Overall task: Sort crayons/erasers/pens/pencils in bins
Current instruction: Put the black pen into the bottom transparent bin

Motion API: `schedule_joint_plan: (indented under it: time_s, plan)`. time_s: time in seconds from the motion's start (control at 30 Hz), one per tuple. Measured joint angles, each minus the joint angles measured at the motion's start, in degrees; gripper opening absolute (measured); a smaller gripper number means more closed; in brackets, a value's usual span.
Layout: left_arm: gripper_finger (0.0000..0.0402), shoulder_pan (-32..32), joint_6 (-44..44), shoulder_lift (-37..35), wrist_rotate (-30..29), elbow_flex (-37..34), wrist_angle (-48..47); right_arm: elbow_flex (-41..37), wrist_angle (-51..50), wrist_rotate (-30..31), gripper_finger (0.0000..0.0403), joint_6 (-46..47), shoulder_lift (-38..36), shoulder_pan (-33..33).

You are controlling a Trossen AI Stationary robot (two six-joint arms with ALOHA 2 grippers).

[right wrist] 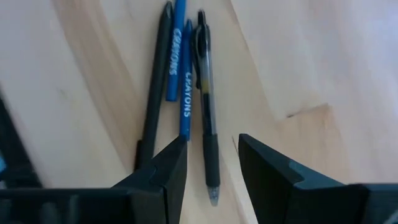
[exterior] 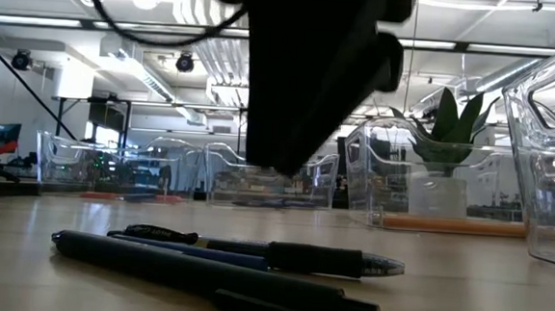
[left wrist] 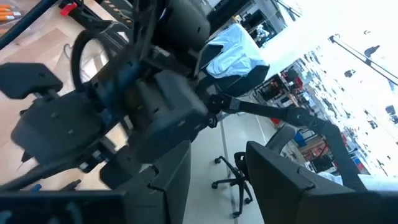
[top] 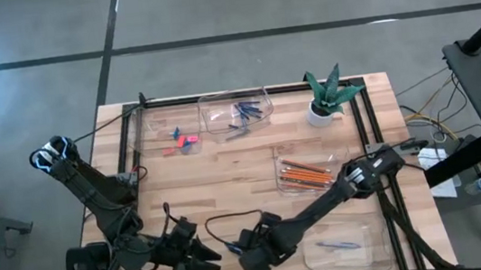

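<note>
Right hand (right wrist: 211,168): seen low over the front of the bench (top: 227,177), its 2 fingers apart, with nothing clamped between them.
Pens (right wrist: 205,99): 2 dark pens are laid on the wood just beneath the right hand; the tip of 1 clear-barrelled pen is seen between the fingers.
Crayons (right wrist: 177,56): 2 blue sticks printed "CRAYONS" are laid between the 2 pens, touching each other.
Left hand (top: 196,265): held at the front edge of the bench, just beside the right hand; its 2 fingers are seen apart, nothing held.
Erasers (top: 185,142): pink blocks are seen in the rear left bin (top: 150,120).
Rear middle bin (top: 210,104): blue and dark sticks are held in it.
Pencils (top: 304,175): orange sticks are gathered in the bin at the right.
Front right bin (top: 376,251): 1 bluish stick is seen inside.
Plant (top: 327,93): a potted plant is stood at the rear right.
</note>
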Motion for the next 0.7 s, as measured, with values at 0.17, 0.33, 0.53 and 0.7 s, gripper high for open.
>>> schedule_joint_plan:
  time_s: [0.17, 0.33, 0.53, 0.7]
  plan:
    - [0.0141, 0.0, 0.17, 0.0, 0.04, 0.0, 0.0, 0.11, -0.37, -2.52, 0.0137, 0.23, 2.13, -0.17]
    - [0.0141, 0.02, 0.17, 0.0, 0.04, 0.0, -0.03, -0.11, -0.5, -2.62, 0.0141, 0.5, 2.42, -0.64]
    - [0.0141, 0.02, 0.16, 0.0, 0.04, 0.0, -0.02, -0.15, -0.67, -3.12, 0.0177, 0.37, 2.4, -1.13]
    - [0.0141, 0.02, 0.15, -0.02, 0.04, 0.0, -0.02, -0.49, -1.44, -3.57, 0.0191, -0.07, 2.42, -1.14]
